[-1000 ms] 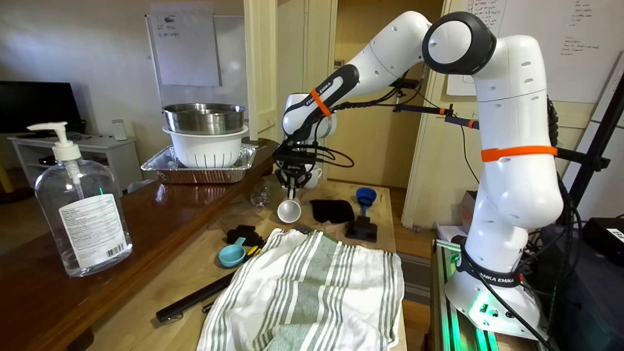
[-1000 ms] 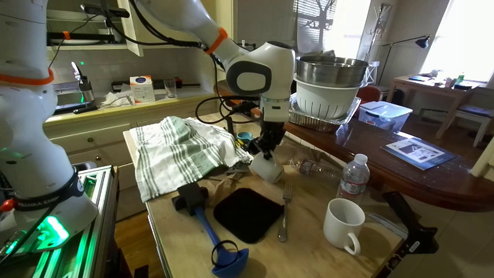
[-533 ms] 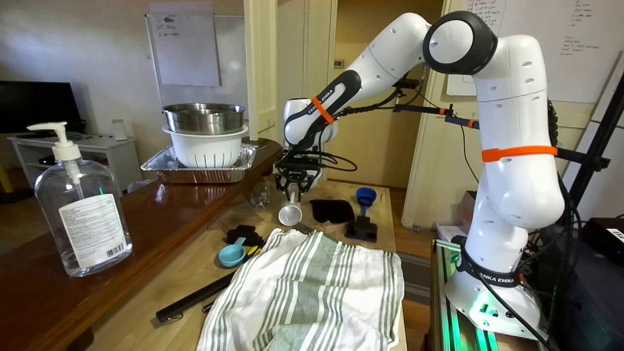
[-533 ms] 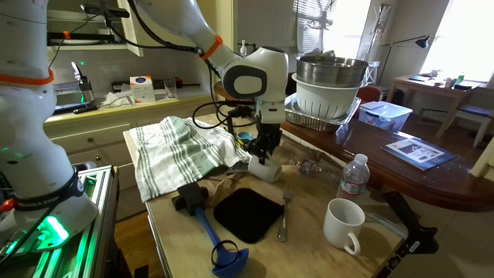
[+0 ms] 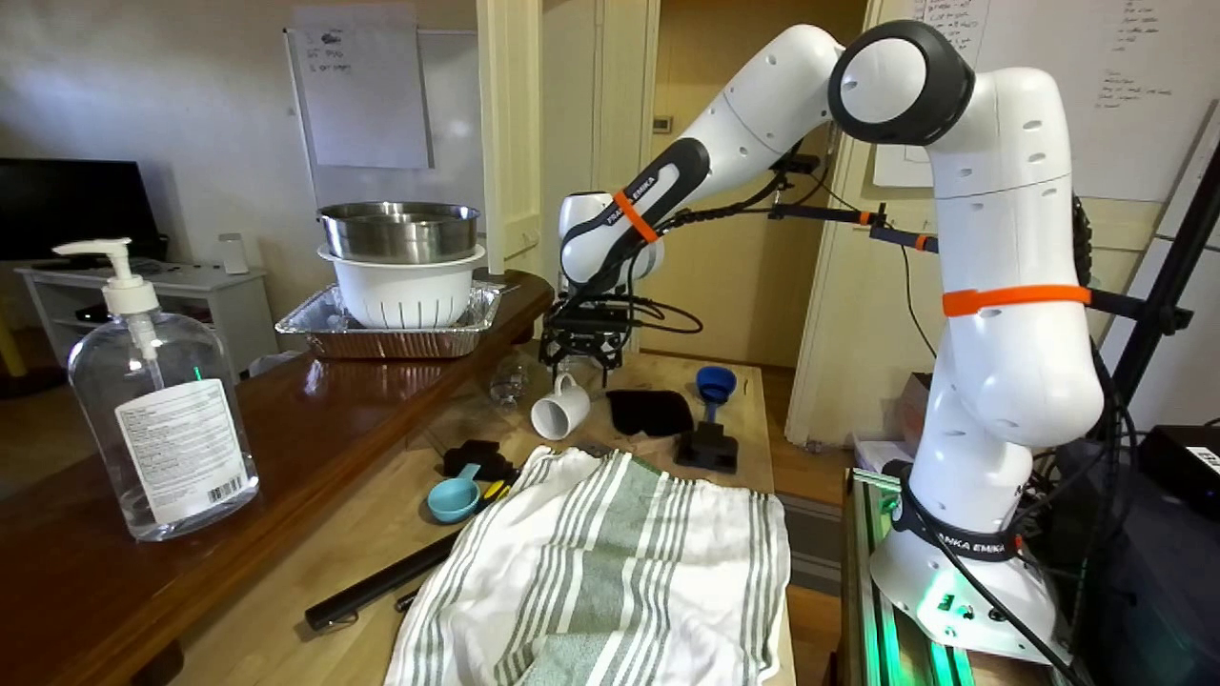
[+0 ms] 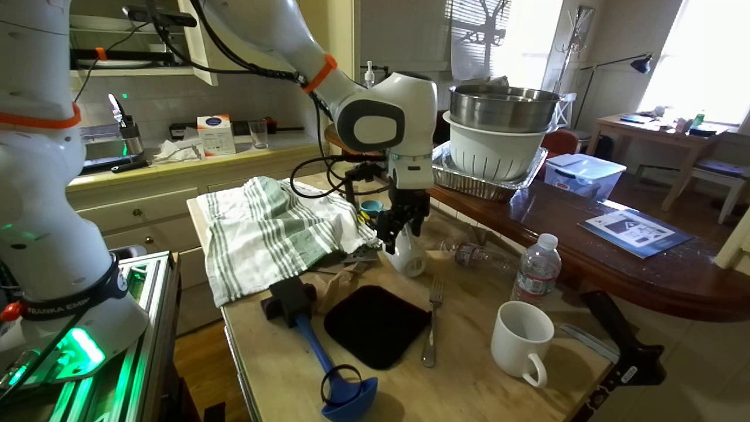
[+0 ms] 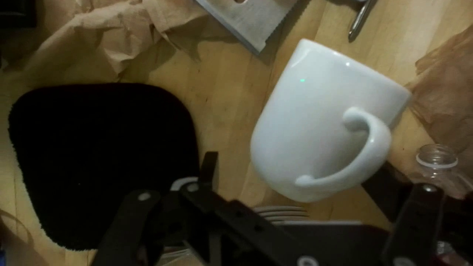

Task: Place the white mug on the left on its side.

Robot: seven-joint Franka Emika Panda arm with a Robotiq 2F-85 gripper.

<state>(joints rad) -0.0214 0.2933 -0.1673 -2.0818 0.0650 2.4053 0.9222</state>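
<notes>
The mug lies on its side on the worktop, right of centre in the wrist view, handle uppermost and mouth toward the upper right. The jaws, along the bottom of that frame, stand wide apart; whether they touch the mug I cannot tell. A black mat lies at the left. In an exterior view a second mug stands upright at lower right, just below a bottle.
</notes>
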